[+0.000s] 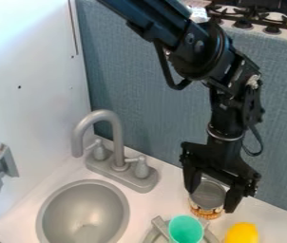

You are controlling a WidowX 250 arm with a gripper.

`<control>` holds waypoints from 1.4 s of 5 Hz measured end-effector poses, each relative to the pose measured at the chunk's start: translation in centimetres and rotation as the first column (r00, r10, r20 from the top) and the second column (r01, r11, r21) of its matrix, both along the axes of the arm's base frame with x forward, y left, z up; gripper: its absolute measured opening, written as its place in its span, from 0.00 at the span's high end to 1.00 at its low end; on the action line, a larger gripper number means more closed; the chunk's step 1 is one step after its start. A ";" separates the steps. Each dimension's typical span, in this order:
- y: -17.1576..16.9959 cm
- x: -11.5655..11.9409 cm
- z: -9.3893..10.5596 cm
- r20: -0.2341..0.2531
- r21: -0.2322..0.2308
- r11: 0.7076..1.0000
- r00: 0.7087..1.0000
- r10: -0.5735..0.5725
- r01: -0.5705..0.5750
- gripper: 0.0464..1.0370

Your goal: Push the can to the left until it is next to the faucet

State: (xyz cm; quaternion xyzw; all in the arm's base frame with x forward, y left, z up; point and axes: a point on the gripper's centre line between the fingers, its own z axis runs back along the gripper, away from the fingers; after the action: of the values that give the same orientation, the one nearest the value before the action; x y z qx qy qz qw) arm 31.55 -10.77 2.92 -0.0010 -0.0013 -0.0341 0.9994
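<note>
The can [207, 199] stands right of the faucet [117, 149], between the fingers of my pincer [213, 191]; whether those touch it is unclear. I judge it stiff, light if empty, not fragile, though its smooth round wall could slip or turn; I'd grip opposite sides just below the rim. Nearer the camera than the faucet, and right of it, are the green cup [185, 229] and a yellow thing [242, 233]. The sink [83, 213] lies just in front of the faucet.

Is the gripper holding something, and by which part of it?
It cannot be told: the gripper is around the can at its upper part, but contact is unclear.
</note>
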 end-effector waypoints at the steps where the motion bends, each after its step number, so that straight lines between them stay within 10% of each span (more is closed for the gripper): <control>1: 0.1 -0.3 -1.2 -0.032 0.011 1.000 0.999 0.005 -0.004 0.04; 7: -3.9 5.5 -6.0 0.112 -0.045 0.999 0.994 -0.012 0.018 0.04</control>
State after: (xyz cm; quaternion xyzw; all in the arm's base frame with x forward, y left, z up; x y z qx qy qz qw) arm 37.03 -14.62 -3.13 -0.0223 -0.0580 -0.0415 0.9972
